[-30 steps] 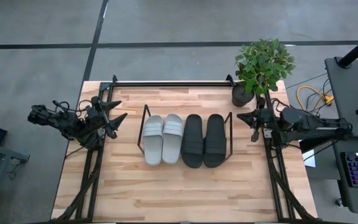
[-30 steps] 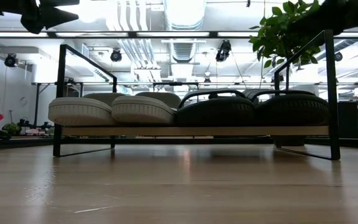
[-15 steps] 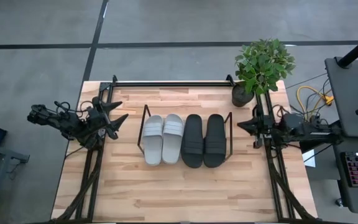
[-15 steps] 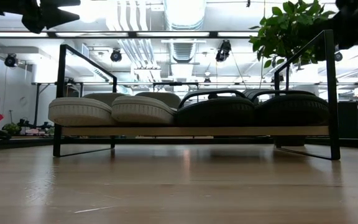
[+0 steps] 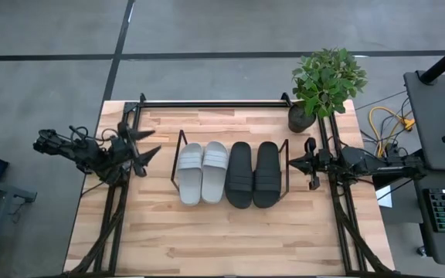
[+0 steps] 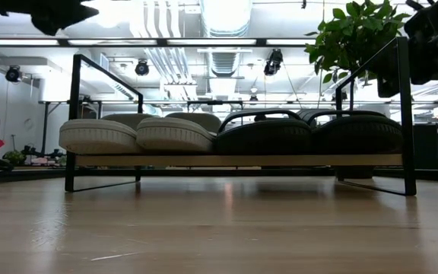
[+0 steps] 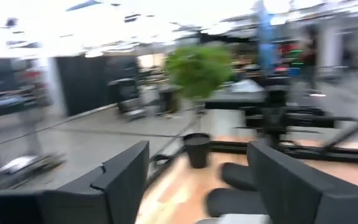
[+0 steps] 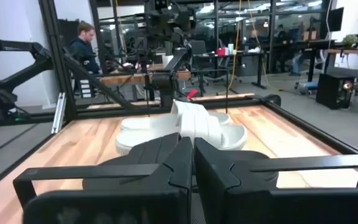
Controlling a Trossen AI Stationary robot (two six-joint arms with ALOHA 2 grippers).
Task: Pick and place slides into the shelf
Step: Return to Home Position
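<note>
Four slides already lie side by side on the low shelf with a light wood board and thin black wire ends [image 6: 242,160], the light grey pair [image 5: 202,173] on the left arm's side and the matte black pair [image 5: 253,174] next to it. Only a clean retreat remains. The left gripper [image 5: 147,144] hangs off the shelf's left end, fingers spread wide and empty. The right gripper [image 5: 293,163] hovers close to the right wire end, fingers pressed together on nothing. Each arm should draw outward, the right avoiding that wire and the green potted plant [image 5: 327,81]. A second ago the right gripper sat nearer the plant pot; the left has barely shifted.
</note>
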